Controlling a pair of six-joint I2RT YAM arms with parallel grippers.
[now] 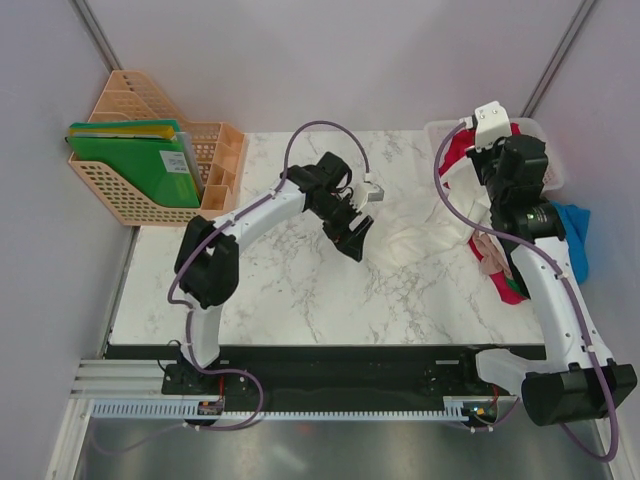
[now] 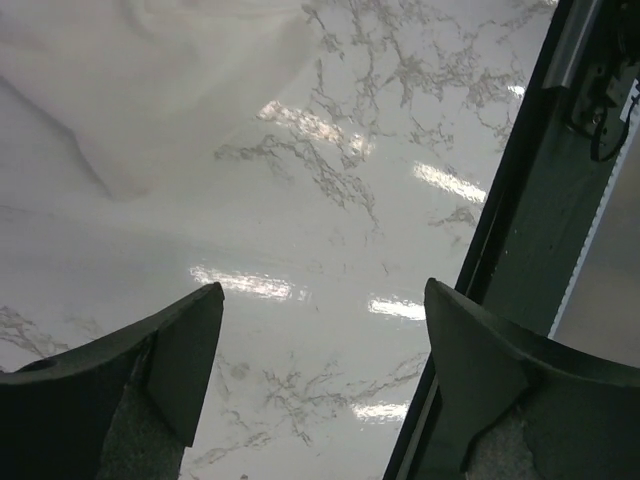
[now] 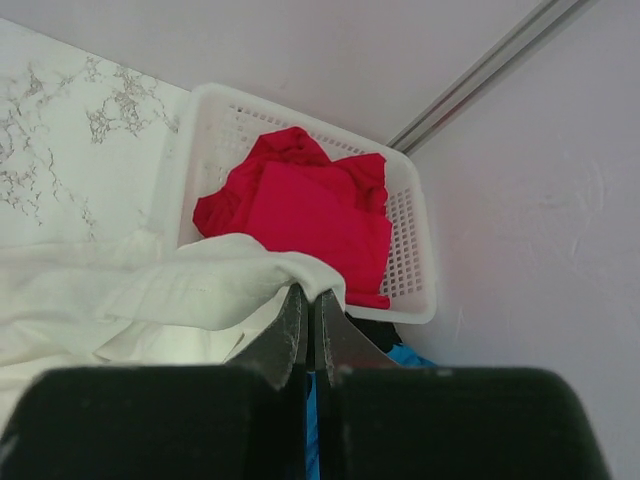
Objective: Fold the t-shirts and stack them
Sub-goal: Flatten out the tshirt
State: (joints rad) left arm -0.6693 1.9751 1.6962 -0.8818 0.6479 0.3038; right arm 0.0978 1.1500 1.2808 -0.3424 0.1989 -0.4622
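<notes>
left gripper (image 2: 320,295) gapes wide, empty, over table (image 2: 330,180); right gripper (image 3: 310,296) closed, seemingly nipping white t-shirt (image 3: 130,290)

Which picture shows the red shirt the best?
The right wrist view. There the red shirt lies crumpled in the white basket, in plain sight. In the top view the right arm hides most of it; only red bits peek out. The left wrist view shows none of it.

Left arm (image 1: 250,213) and right arm (image 1: 556,292) had white links, black joints, purple cables (image 1: 320,124). Left claw (image 2: 320,300) fingers (image 2: 180,350) were dark wedges.
</notes>
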